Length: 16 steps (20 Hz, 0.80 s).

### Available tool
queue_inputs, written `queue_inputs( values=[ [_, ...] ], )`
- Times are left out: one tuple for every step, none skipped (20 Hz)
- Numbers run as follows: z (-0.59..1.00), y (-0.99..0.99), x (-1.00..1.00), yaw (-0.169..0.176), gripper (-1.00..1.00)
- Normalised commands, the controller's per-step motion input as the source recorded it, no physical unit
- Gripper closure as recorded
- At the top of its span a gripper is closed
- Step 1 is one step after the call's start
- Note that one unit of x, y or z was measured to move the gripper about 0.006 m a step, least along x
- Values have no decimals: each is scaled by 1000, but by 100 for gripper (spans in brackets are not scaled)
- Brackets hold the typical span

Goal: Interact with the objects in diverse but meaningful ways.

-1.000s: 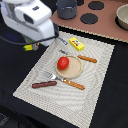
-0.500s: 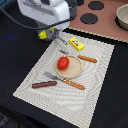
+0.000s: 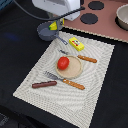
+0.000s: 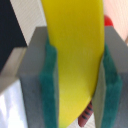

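Gripper [image 3: 54, 25], fingers clamped on the banana [image 4: 75, 55], has carried it right and back to above the pan [image 3: 46, 32], suggesting a move on toward the stove next

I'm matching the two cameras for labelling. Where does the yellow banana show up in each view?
Exterior view: the banana is only a small yellow patch under the arm, above the grey pan, beyond the mat's far corner.
Wrist view: the banana fills the middle of the picture, clamped between the green-padded fingers.
Shared landmark: the red tomato on the plate, a red sliver behind the banana in the wrist view.
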Motion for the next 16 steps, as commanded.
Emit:
queue_inputs(
  values=[
    [326,446,686,-86,100],
    [291,429,686,-88,100],
    [257,406,683,-91,100],
    [251,397,689,-91,100],
    [240,389,686,-93,100],
    [231,386,686,-93,100],
    [209,386,683,-93,100],
    [177,377,677,-93,100],
    [163,369,674,-97,100],
    [151,354,674,-101,100],
    [149,317,677,-106,100],
    [131,306,686,-107,100],
    [123,309,691,-104,100],
    [131,306,694,-104,100],
    [140,303,700,-106,100],
    [143,294,711,-106,100]
  ],
)
